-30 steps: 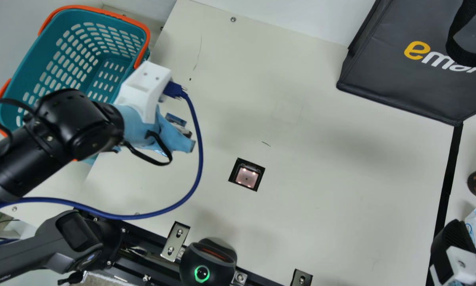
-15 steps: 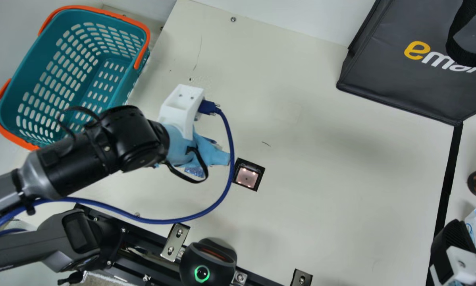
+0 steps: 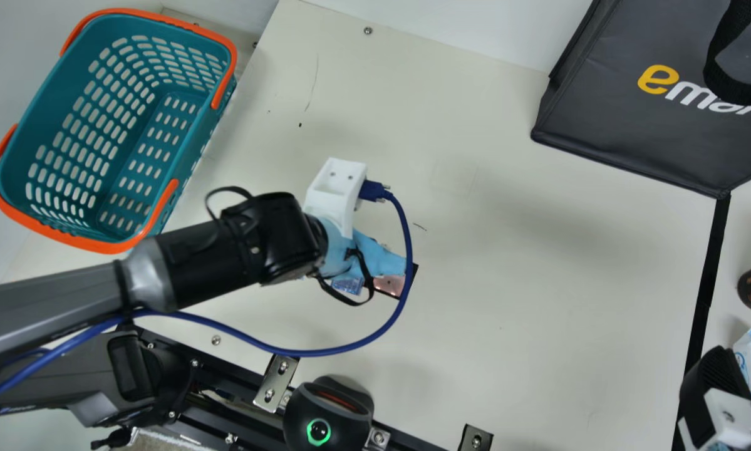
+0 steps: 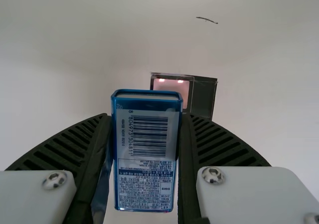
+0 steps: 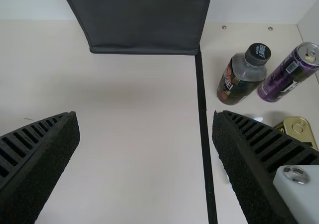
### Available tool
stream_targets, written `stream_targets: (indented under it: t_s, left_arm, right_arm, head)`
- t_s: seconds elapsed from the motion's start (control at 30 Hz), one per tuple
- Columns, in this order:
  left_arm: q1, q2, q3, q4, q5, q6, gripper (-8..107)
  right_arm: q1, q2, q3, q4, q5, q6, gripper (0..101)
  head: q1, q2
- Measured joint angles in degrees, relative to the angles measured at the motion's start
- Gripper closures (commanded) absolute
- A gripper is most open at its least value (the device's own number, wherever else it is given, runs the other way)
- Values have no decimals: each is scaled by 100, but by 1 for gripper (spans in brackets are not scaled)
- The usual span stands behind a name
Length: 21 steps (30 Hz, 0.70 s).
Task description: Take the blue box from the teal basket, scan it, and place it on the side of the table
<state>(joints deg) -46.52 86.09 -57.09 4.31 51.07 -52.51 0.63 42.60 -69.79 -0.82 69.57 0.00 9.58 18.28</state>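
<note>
Blue and glossy, the small rectangular box with rounded corners (image 4: 145,149) is in your left gripper (image 4: 145,115), held above the table and very near the square, lit scanner window (image 3: 393,286), perhaps partly over it. Your two black ribbed fingers stand apart only by the box's width, closed against its long, narrow sides. The deep teal plastic basket with orange handles (image 3: 52,103) stands well apart from the window, beyond the arm. Your right gripper (image 5: 145,113), far off on the window's other side, has its fingers wide apart and holds nothing.

You look to be at the scanning step. The printed barcode (image 4: 149,136) faces back toward your left wrist camera, so you may need to turn the box to show that code to the window. Expect it to be light and fairly stiff, likely a tin or firm carton, and slick enough to pivot. Grip it by those narrow sides near mid-length, squeezing gently to avoid denting, and leave the broad coded face uncovered.
</note>
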Motion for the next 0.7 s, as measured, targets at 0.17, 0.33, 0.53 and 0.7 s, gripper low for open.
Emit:
stream_targets:
  t_s: [0.17, 0.33, 0.53, 0.7]
  left_arm:
    - [-125, 334, -37, 63, -200, -136, 107]
    - [-195, 604, -97, 74, -324, -193, 107]
    - [-229, 847, -179, 63, -362, -205, 107]
    - [-254, 975, -205, 63, -386, -205, 107]
  right_arm:
    - [0, 0, 0, 0, 0, 0, 6]
    - [0, 0, 0, 0, 0, 0, 6]
    - [0, 0, 0, 0, 0, 0, 6]
    - [0, 0, 0, 0, 0, 0, 6]
  head:
    - [0, 0]
    - [0, 0]
    - [0, 0]
    - [0, -9]
